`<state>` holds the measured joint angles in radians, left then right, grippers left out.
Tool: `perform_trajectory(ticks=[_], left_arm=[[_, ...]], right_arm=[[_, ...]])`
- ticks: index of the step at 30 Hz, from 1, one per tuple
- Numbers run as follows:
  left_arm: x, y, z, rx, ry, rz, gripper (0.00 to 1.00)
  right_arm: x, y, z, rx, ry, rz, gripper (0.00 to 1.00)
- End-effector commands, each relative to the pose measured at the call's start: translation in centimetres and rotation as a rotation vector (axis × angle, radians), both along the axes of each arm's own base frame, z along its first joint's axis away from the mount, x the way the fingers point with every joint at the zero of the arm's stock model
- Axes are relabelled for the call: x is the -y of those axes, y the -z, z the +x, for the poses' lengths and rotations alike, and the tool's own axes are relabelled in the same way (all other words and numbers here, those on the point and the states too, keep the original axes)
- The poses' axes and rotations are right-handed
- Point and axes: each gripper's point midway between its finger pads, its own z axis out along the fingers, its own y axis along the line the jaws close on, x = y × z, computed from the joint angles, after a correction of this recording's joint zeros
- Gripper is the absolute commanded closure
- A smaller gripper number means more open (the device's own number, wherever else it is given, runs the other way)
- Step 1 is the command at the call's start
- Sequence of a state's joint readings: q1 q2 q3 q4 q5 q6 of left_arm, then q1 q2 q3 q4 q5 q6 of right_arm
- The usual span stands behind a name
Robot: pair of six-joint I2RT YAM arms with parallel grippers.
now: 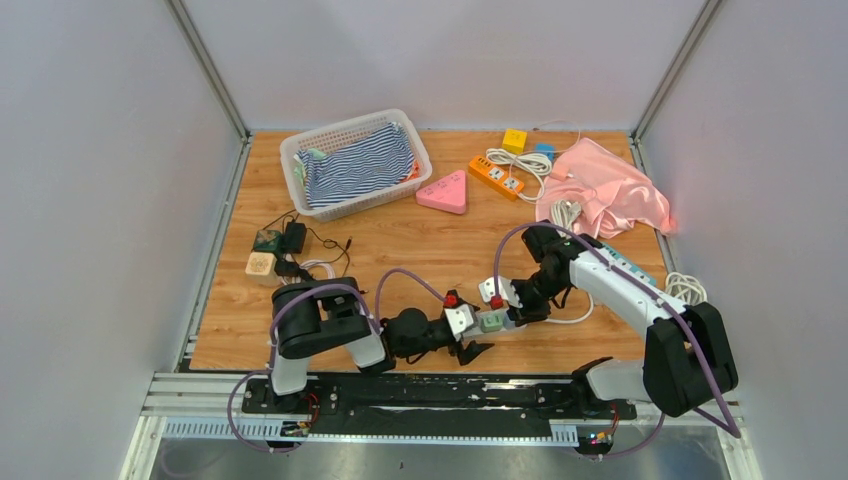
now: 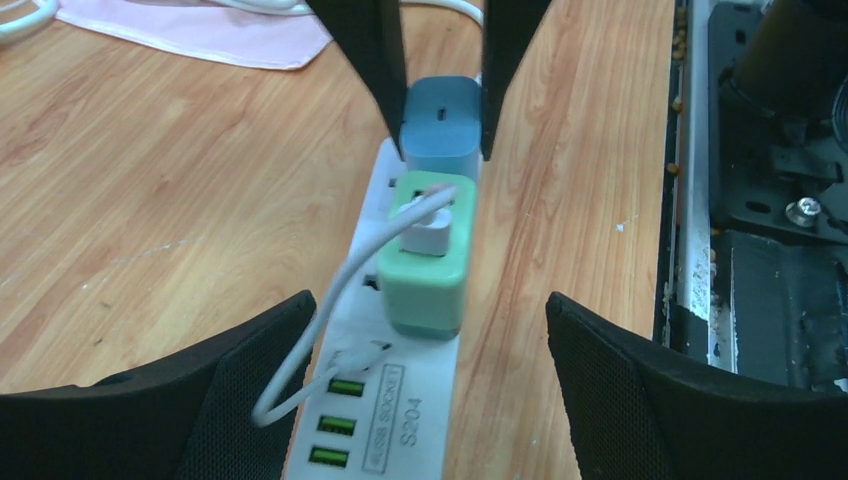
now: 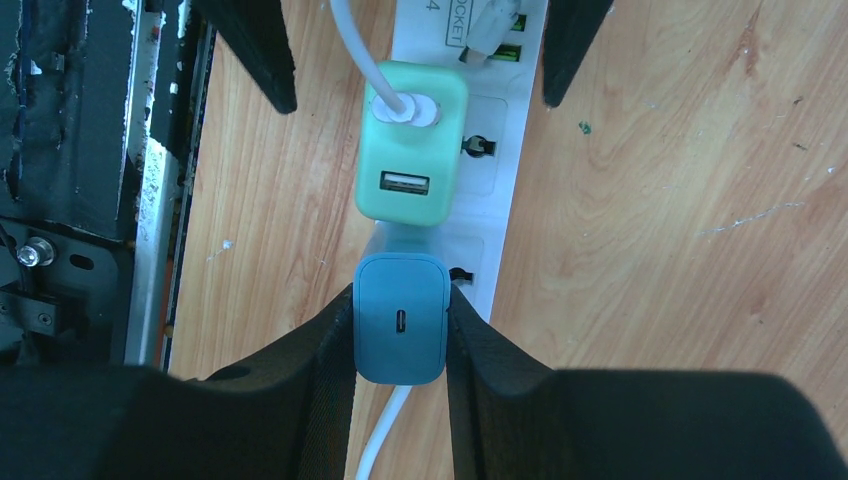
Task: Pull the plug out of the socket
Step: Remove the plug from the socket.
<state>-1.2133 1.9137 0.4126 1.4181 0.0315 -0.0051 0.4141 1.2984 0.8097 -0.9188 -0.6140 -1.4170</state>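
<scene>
Where our right gripper [image 3: 402, 295] closes, the blue plug [image 3: 400, 318] is pinched between its two fingers, one pad on each side face, standing on the white power strip [image 3: 478, 245]. The plug's pins are hidden under its body, so we cannot tell how deep it sits in the socket. Just beyond these fingertips stands the green plug [image 3: 410, 150], with a white cable [image 3: 352, 45] in one of its top ports and the other port bare. Our left gripper [image 2: 428, 300] is spread wide, one finger on either side of the strip. It touches neither plug, and the green one lies between its tips. Both wrist views cut the strip off at one end, and from above the two grippers cover most of it.
</scene>
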Motion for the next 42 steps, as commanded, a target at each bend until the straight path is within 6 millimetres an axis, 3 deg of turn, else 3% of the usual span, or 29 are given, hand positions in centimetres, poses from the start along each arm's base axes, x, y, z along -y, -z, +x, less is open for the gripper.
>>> perform_trajectory(ticks=[1,6,18,21,25,28,30,32,42], left_arm=[[1.1,1.5,-0.6,0.077,0.000,0.126,0.13],[2.0,2.9,-1.6,0.108,0.000,0.200,0.13],[1.2,3.0,0.1,0.103,-0.128,0.194,0.23],[1.0,2.8,-0.1,0.107,-0.116,0.168,0.21],[1.6,4.0,-0.8,0.117,-0.077,0.212,0.10],[1.6,4.5,-0.5,0.125,-0.093,0.223,0.09],[1.5,4.4,-0.4,0.123,-0.105,0.217,0.14],[1.3,4.3,-0.2,0.117,-0.118,0.214,0.25],[1.4,4.6,-0.3,0.117,-0.108,0.227,0.47]], right_arm=[[1.0,0.2,-1.2,-0.048,-0.015,-0.039,1.00],[1.4,0.1,-1.1,-0.043,-0.007,-0.055,1.00],[2.3,0.1,-0.8,-0.033,0.010,-0.064,1.00],[2.3,0.2,-0.8,-0.037,0.010,-0.065,1.00],[2.3,0.2,-0.8,-0.038,0.011,-0.067,1.00],[2.4,0.2,-0.8,-0.035,0.013,-0.068,1.00],[2.4,0.2,-0.8,-0.034,0.014,-0.067,1.00],[2.4,0.2,-0.8,-0.038,0.015,-0.068,1.00],[2.4,0.2,-0.9,-0.047,0.015,-0.063,1.00]])
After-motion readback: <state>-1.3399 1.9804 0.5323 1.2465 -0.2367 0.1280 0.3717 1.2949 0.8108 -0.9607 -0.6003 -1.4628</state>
